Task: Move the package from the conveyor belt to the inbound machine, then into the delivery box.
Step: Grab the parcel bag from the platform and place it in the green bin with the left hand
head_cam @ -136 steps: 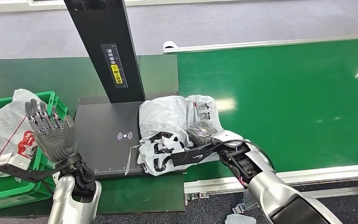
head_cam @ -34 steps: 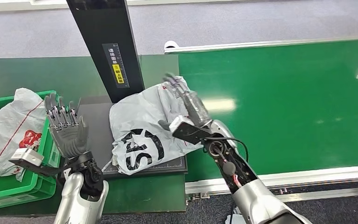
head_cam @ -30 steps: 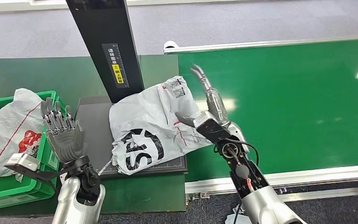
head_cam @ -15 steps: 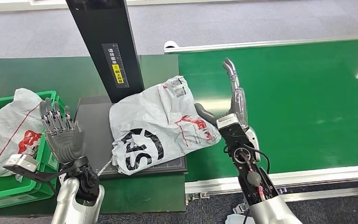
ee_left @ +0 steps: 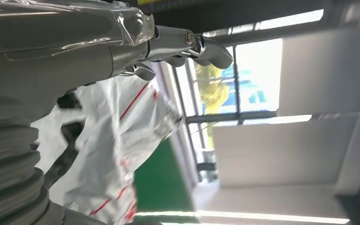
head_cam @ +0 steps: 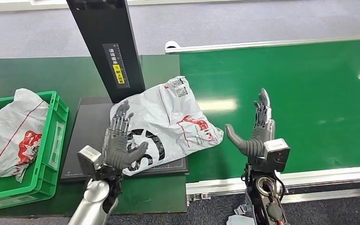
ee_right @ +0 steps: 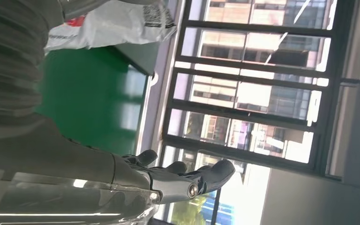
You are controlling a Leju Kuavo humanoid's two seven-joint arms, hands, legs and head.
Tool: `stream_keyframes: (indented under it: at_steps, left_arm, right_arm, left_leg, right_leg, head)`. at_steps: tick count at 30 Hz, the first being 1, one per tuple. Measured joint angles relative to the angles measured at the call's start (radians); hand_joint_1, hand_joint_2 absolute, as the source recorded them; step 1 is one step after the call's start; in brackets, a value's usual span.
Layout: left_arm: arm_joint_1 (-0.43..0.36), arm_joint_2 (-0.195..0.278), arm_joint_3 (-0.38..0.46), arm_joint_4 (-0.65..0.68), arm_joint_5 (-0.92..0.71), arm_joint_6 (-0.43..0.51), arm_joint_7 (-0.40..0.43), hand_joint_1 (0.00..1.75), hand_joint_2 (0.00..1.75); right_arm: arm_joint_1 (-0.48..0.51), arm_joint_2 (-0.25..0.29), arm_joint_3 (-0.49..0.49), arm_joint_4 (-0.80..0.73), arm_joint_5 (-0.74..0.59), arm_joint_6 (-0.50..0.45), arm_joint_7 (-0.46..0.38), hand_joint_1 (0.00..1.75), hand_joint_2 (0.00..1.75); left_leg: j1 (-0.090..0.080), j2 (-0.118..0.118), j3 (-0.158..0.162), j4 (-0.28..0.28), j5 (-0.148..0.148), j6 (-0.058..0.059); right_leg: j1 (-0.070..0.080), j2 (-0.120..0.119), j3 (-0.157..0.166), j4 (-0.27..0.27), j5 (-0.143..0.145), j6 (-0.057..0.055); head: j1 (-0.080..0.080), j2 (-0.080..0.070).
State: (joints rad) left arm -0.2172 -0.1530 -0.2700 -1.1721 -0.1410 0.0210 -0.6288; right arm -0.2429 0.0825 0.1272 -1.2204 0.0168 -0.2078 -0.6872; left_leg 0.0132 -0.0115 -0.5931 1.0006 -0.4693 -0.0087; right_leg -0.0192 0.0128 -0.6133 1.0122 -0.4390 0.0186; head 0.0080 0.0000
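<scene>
The crumpled white plastic mailing package [head_cam: 161, 123], printed with black lettering, red marks and a barcode label, lay on the flat black platform of the inbound machine [head_cam: 87, 136]. Its right part overhung the platform edge toward the green conveyor belt [head_cam: 300, 98]. The machine's black upright column [head_cam: 108, 49], bearing a yellow and black label, stood directly behind the package.

The left hand [head_cam: 120, 143] was raised upright at the near left edge of the package, palm turned toward it. Its fingers [head_cam: 118, 123] were extended and spread apart, and nothing was held. From the head view, the hand overlapped the black lettering on the package; whether it touched the plastic could not be determined. In the left wrist view, the fingertips [ee_left: 206, 47] extended past the white package [ee_left: 117, 140] without closing on it.

The right hand [head_cam: 258, 133] was raised above the near part of the conveyor belt, just to the right of the package and apart from it. Its fingers [head_cam: 261, 108] pointed upward, the thumb projected toward the package, and the hand was empty.

A green plastic slatted delivery box [head_cam: 51, 140] stood to the left of the machine. It contained another white plastic bag with red markings [head_cam: 11, 129].
</scene>
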Motion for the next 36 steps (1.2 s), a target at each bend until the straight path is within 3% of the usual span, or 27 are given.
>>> stream_keyframes:
  at_steps: [6, 26, 29, 33, 36]
  left_arm:
    - [-0.003, -0.012, -0.046, 0.044, 0.030, -0.085, 0.010, 0.00, 1.75]
    - [-0.009, -0.019, -0.063, 0.072, -0.003, -0.057, 0.010, 0.00, 1.75]
    - [-0.024, -0.018, -0.080, 0.086, -0.167, 0.084, 0.038, 0.00, 1.75]
    - [-0.081, -0.006, -0.154, 0.161, -0.617, 0.335, 0.221, 0.00, 1.75]
    - [-0.118, -0.001, -0.197, 0.249, -0.823, 0.302, 0.385, 0.00, 1.75]
  right_arm:
    - [0.064, 0.029, -0.063, -0.033, 0.037, 0.015, 0.000, 0.00, 1.75]
    - [0.085, 0.050, -0.105, -0.049, 0.045, 0.035, 0.007, 0.00, 1.75]
    - [0.095, 0.055, -0.115, -0.055, 0.061, 0.048, 0.010, 0.00, 1.75]
    - [0.111, 0.062, -0.130, -0.072, 0.093, 0.076, 0.033, 0.00, 1.75]
    - [0.134, 0.074, -0.155, -0.093, 0.126, 0.096, 0.039, 0.00, 1.75]
  left_leg:
    - [0.000, 0.000, 0.000, 0.000, 0.000, 0.000]
    - [0.000, 0.000, 0.000, 0.000, 0.000, 0.000]
    - [0.000, 0.000, 0.000, 0.000, 0.000, 0.000]
    - [0.000, 0.000, 0.000, 0.000, 0.000, 0.000]
    - [0.000, 0.000, 0.000, 0.000, 0.000, 0.000]
  right_leg:
    - [0.000, 0.000, 0.000, 0.000, 0.000, 0.000]
    - [0.000, 0.000, 0.000, 0.000, 0.000, 0.000]
    - [0.000, 0.000, 0.000, 0.000, 0.000, 0.000]
    - [0.000, 0.000, 0.000, 0.000, 0.000, 0.000]
    - [0.000, 0.000, 0.000, 0.000, 0.000, 0.000]
  head:
    - [0.000, 0.000]
    - [0.000, 0.000]
    - [0.000, 0.000]
    - [0.000, 0.000]
    - [0.000, 0.000]
